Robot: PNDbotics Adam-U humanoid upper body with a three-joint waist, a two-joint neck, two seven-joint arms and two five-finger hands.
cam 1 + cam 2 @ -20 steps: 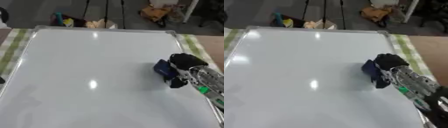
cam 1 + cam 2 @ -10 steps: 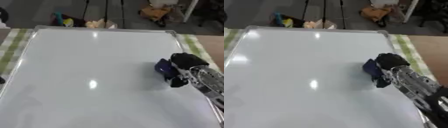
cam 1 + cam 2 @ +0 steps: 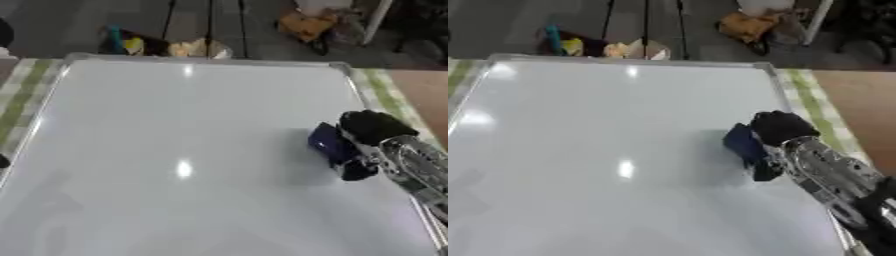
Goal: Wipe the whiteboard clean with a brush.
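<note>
Fingers of the right hand (image 3: 372,127) curl round the blue brush (image 3: 331,146), pressed on the whiteboard (image 3: 175,130) at 3 o'clock.

Both views soft and blurry overall, edges smeared. Overhead light, fairly even; whiteboard (image 3: 175,125) reads bright, pale grey-white. Glare spots on it: one small hot spot low centre, another near the far edge, a broader sheen at the left in the right eye view. Soft shadow on the board just left of the right hand (image 3: 780,127) and the dark blue brush (image 3: 331,144). Hand is dark, detail lost, fingers probably curled round the brush. Floor beyond the board dimmer, clutter there out of focus.
</note>
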